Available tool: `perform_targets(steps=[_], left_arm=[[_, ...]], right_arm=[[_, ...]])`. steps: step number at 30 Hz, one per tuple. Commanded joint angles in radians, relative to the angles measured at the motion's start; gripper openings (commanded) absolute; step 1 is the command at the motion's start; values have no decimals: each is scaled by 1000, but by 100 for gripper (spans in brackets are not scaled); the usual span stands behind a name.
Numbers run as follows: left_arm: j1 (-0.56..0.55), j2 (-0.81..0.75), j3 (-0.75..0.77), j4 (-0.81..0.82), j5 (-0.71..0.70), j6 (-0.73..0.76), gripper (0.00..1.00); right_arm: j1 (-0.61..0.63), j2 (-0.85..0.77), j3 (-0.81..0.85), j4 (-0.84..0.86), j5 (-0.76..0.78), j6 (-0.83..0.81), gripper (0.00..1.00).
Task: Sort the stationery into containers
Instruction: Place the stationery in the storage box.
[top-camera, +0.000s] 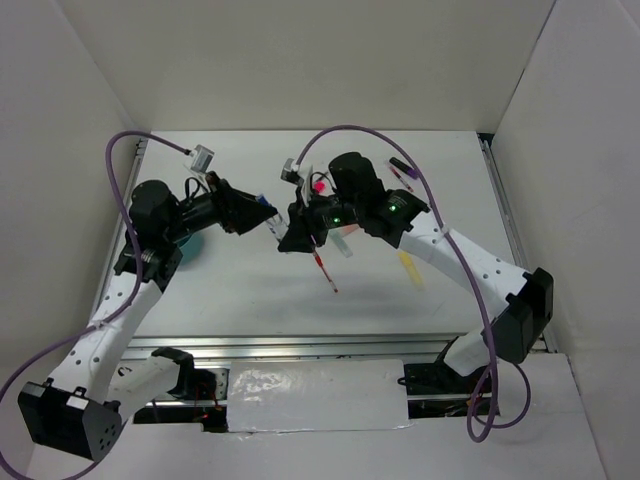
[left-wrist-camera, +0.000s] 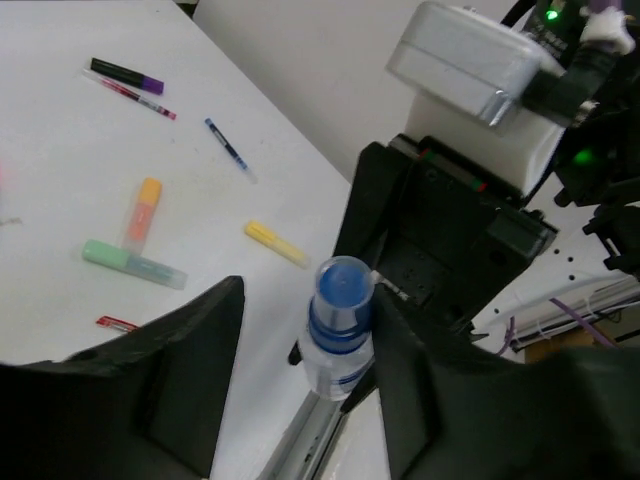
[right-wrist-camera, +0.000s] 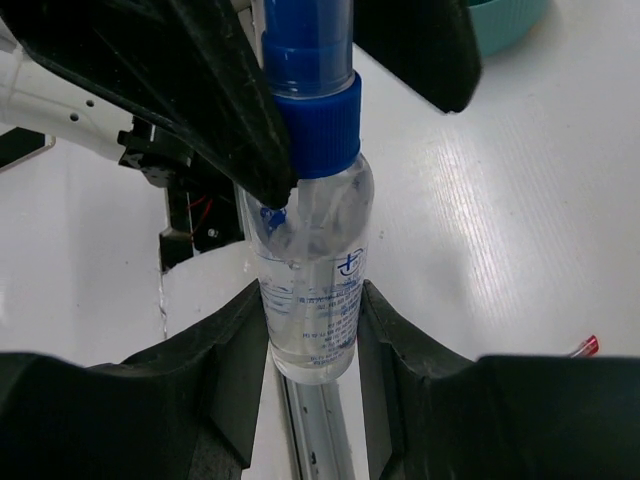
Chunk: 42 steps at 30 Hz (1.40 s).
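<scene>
Clear glossy plastic tube (right-wrist-camera: 312, 290), blue plastic cap (right-wrist-camera: 310, 110); smooth white table (right-wrist-camera: 520, 220)

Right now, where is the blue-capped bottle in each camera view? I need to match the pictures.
Top external: the blue-capped bottle is mid-table where the two arms' tips meet, mostly hidden.
Left wrist: lower centre, cap towards the camera.
Right wrist: centre, cap at the top, body between the right gripper fingers.
Shared landmark: the metal rail along the table's near edge, just below the bottle in both wrist views.
</scene>
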Motion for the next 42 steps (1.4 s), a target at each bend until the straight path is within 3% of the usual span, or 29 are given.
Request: perform_targets(steps=[1,3,5,6,7,8,9,11,12,14,20,23,26,32,42], left_arm=[[-6,5,7,102,11,-39,63],[-7,5,3,105,20,-36,51],[-7,2,0,107,31,-36,29],[-7,-1,3,99,28,-22,12],[-3,-4,21,60,22,-8,4],[3,-10,29,36,5,24,0],[20,-15,38,10,-4,38,0],[54,-33,61,-56,-6,83,0],[110,-41,69,-77,-1,96,0],[184,-59,92,-167,2,163,0],[622,-4,270,-393,39,425,0],[794,92,337,-418,57,482,0],[883,215,426,-439,74,539,0],[901,332,419,-360,29,593,0],[937,492,362,-38,91,556,0]], right_arm=[[18,6,60,80,-25,42,0],[18,7,66,84,-20,51,0],[14,12,72,87,-11,67,0],[11,12,83,87,-9,71,0],[3,16,88,84,0,87,5],[3,21,98,81,1,94,28],[-2,23,101,78,0,101,45],[-23,18,98,78,-3,128,67],[-34,12,97,78,0,137,86],[-75,-5,82,78,-3,145,93],[-189,-37,34,57,-5,137,95],[-212,-40,8,57,-2,134,95],[-218,-37,-10,66,0,137,95],[-214,-19,-15,86,44,134,95],[-236,-40,-73,123,66,124,94]])
